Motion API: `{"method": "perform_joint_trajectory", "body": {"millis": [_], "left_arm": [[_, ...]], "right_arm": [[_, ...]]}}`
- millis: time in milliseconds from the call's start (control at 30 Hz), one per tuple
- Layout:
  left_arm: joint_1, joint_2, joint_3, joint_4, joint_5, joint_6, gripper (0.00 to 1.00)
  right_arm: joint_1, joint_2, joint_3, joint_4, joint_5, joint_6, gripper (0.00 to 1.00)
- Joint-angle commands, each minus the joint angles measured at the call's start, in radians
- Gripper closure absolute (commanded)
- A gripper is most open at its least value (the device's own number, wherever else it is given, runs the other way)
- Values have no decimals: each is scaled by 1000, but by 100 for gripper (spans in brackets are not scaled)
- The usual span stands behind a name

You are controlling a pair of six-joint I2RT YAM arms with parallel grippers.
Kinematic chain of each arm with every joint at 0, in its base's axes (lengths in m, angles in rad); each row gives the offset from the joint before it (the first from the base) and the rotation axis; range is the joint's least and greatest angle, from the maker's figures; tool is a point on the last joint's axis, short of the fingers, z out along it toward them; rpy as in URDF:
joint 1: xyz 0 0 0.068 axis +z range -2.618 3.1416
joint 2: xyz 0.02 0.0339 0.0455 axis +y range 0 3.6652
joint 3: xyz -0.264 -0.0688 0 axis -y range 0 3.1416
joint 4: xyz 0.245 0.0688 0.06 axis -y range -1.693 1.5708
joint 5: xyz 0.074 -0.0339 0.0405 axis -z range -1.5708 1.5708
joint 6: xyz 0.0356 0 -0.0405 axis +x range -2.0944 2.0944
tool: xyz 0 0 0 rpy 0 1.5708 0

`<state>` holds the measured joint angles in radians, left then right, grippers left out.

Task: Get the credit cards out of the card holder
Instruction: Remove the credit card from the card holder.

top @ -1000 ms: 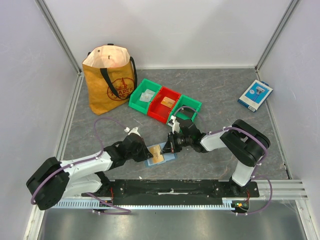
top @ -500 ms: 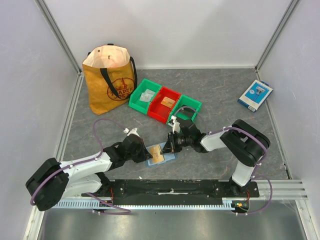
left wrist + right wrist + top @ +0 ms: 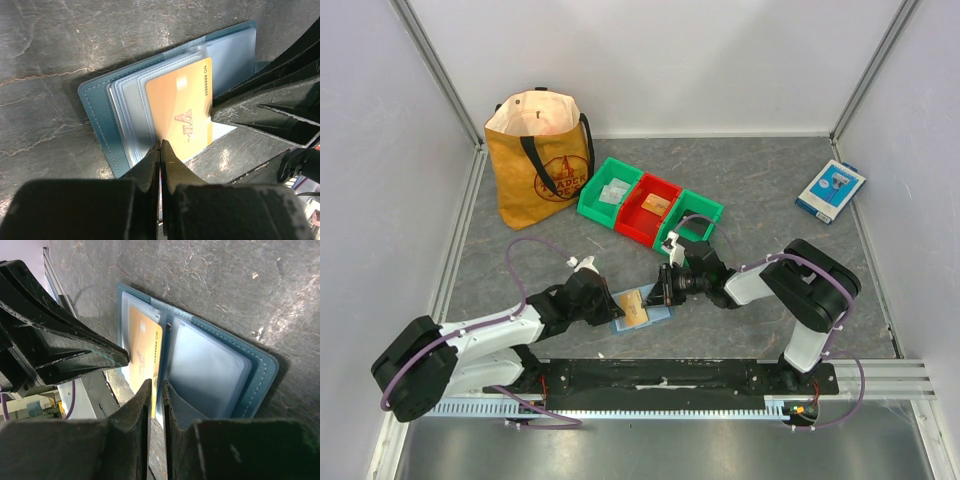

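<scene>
The card holder (image 3: 642,308) lies open on the worktop (image 3: 770,190) at the lower centre of the top view, with both arms meeting over it. Your left pincer (image 3: 160,150) is clenched, its tips meeting at the bottom edge of the orange card (image 3: 182,117). Whether it bites the card itself or the clear sleeve beneath cannot be told. Your right pincer (image 3: 156,390) is nearly shut, its jaws a sliver apart at the card's end. To do this well, I judge one side should pin the holder flat while the other draws the card straight along its pocket, low and level, so the sleeves do not lift with it. The left wrist view shows the card's printed face and how far it stands out of the stacked sleeves. The right wrist view shows the other leaf's pale pocket. Only the top view shows the bins (image 3: 650,208) above centre.
</scene>
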<state>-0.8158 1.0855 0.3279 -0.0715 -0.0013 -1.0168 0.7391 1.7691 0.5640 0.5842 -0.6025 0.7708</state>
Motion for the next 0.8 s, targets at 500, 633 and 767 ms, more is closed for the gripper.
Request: {"method": "perform_joint_trajectory", "body": {"millis": [500,633,767], "left_arm": [[1,13,-20,-51,-43,-3,98],[3,13,-20,-51,-43,-3,98],[1,16,-20,-50,-40,-3,98]], "right_arm": [[-10,56,14,25,-20,-10,85],[-10,53,13,31,-29,-11,87],[-10,49,16,32,-36,-13,86]]}}
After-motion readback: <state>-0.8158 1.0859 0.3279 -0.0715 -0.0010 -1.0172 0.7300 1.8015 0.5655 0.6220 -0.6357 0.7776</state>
